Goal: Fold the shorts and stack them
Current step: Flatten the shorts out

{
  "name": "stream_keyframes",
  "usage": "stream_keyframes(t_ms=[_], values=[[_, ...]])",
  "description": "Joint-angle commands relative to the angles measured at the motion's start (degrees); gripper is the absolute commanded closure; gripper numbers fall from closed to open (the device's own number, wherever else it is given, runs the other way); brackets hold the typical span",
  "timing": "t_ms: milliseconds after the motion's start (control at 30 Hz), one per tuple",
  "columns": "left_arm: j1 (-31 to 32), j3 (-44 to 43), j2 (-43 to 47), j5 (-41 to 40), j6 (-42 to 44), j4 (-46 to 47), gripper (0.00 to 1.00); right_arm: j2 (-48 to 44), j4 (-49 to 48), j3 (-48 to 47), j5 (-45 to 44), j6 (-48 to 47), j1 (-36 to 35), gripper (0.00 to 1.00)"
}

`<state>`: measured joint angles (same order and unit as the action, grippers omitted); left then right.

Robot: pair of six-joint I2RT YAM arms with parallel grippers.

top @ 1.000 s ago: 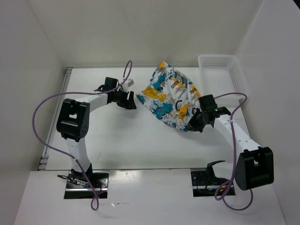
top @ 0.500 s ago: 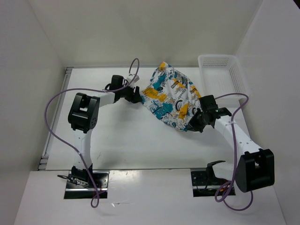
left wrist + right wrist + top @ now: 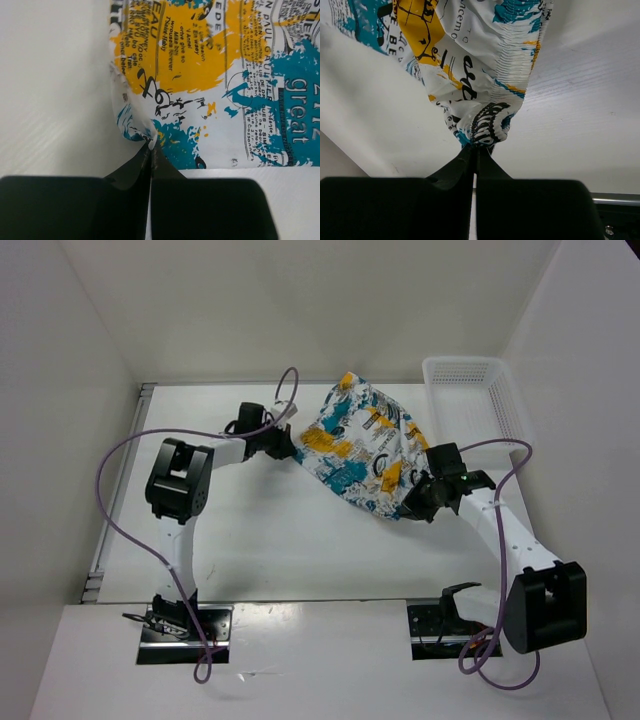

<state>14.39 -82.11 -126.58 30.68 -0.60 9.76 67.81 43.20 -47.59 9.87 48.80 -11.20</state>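
Soft white shorts (image 3: 365, 445) with teal-yellow newsprint patches lay near the middle of the far side of the white table (image 3: 300, 540). The left gripper (image 3: 150, 147) pinched a hem edge, the right gripper (image 3: 476, 147) the elastic waistband (both thin bites): tugging apart could slip either.

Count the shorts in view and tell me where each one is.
1. The shorts lie on the table left of the basket, the left hand pinching their left edge, the right hand their near right corner. Another beneath could be hidden.
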Motion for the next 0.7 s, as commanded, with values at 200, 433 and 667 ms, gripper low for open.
stream_keyframes(t_ms=[200,433,667], values=[[-15.78,19.41,21.71,-4.48,0.6,-9.66,1.0,-0.24,-3.12,0.31,1.56,-0.28,-5.14,0.99],[-22.2,30.94,40.17,-5.27,0.6,-22.31,1.0,8.12,-4.26,-0.83,2.34,0.25,-12.17,0.99],[-25.38,38.6,47.67,-5.21,0.6,-28.49,0.99,12.43,-3.46,1.8,3.05,0.68,-13.93,0.8]])
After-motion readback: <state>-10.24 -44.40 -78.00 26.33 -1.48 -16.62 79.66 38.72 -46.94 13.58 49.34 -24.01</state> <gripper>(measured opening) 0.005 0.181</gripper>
